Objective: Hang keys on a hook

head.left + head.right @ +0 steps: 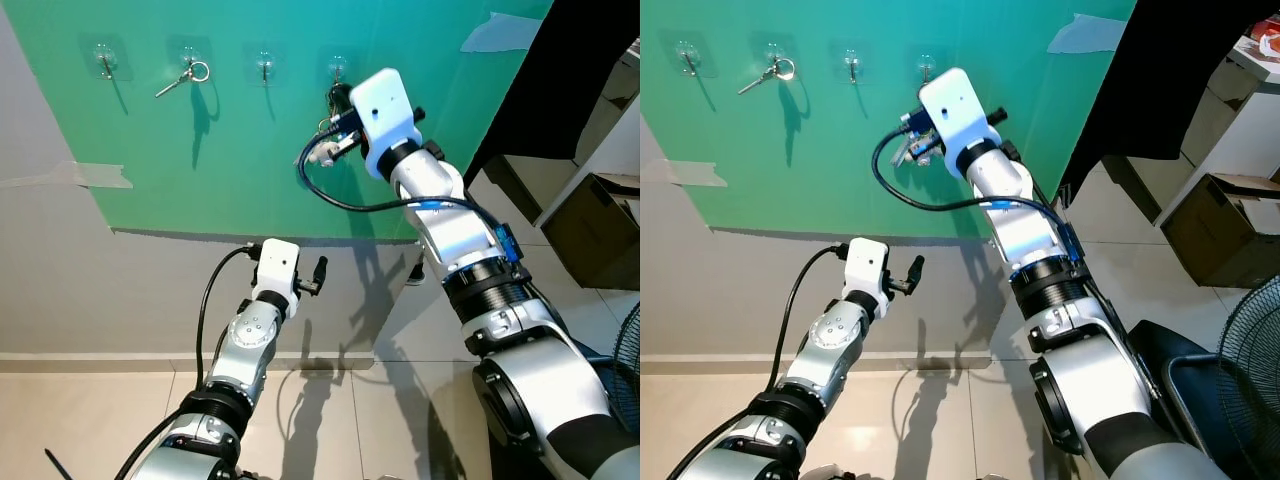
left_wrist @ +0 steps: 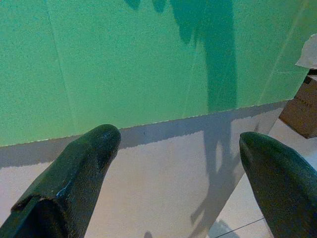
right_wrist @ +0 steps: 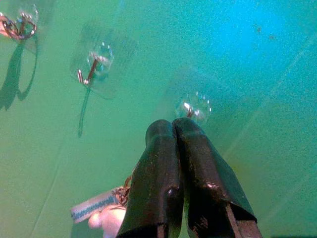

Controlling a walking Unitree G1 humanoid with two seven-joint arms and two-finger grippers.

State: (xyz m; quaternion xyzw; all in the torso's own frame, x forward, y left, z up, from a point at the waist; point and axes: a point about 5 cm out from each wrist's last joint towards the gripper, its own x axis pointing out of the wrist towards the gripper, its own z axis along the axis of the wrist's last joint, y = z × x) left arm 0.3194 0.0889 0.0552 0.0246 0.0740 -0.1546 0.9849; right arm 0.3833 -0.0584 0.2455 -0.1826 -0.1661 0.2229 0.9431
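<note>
1. Our right gripper (image 3: 174,130) pinches the keys (image 3: 106,210) (tag dangling) just below the rightmost hook (image 3: 190,109) on the green board (image 1: 240,150).
2. Our left gripper (image 2: 178,144) hangs spread apart, lower down.

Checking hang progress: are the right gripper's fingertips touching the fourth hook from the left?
Cannot tell. In the right wrist view the shut right gripper has its tips right under the hook, overlapping it, so no gap or contact shows plainly.

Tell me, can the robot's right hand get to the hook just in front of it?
Probably yes. The right hand, shut on the keys, sits just below the rightmost hook on the green board, with nothing in between.
</note>
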